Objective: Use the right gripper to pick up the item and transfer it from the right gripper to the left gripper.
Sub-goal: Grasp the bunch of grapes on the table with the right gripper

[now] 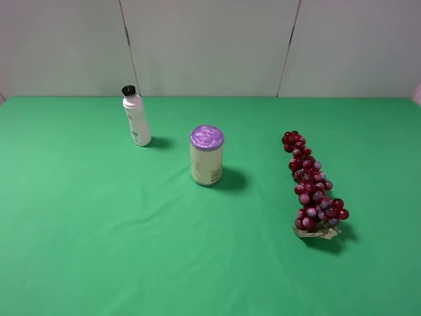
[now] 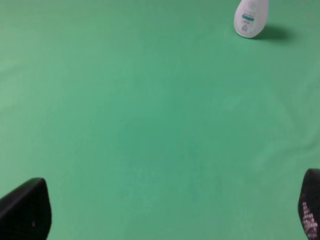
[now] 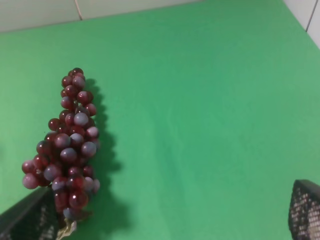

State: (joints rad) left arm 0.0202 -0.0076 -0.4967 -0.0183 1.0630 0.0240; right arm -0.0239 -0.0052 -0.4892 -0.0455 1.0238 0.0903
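The bunch of red-purple grapes (image 1: 314, 187) lies flat on the green bench (image 1: 99, 230), on the right half of the high view. It sits at roughly 4 o'clock from the bench's middle. It runs lengthwise from 11 o'clock to 5 o'clock. The narrow tip points to the far wall and the broad end, with a pale tan stem scrap (image 1: 317, 232), lies nearest the camera. Nothing touches it.

In the right wrist view the grapes (image 3: 70, 145) fill one side of the picture. The right gripper (image 3: 167, 212) has its dark fingers (image 3: 306, 210) spread wide, one at each lower corner, with bare bench between them. One finger shows close beside the stem end of the bunch, and I cannot tell whether they touch.

At about 9 o'clock from the grapes, well apart, a cylindrical can with a purple lid (image 1: 207, 157) stands upright. At 10 o'clock from the can stands a white bottle with a dark cap (image 1: 136, 118), leaning slightly.

The left gripper (image 2: 167, 207) also has its fingers (image 2: 27, 210) spread wide over bare green cloth, and its camera catches the bottle's lower half (image 2: 251, 17) far ahead.
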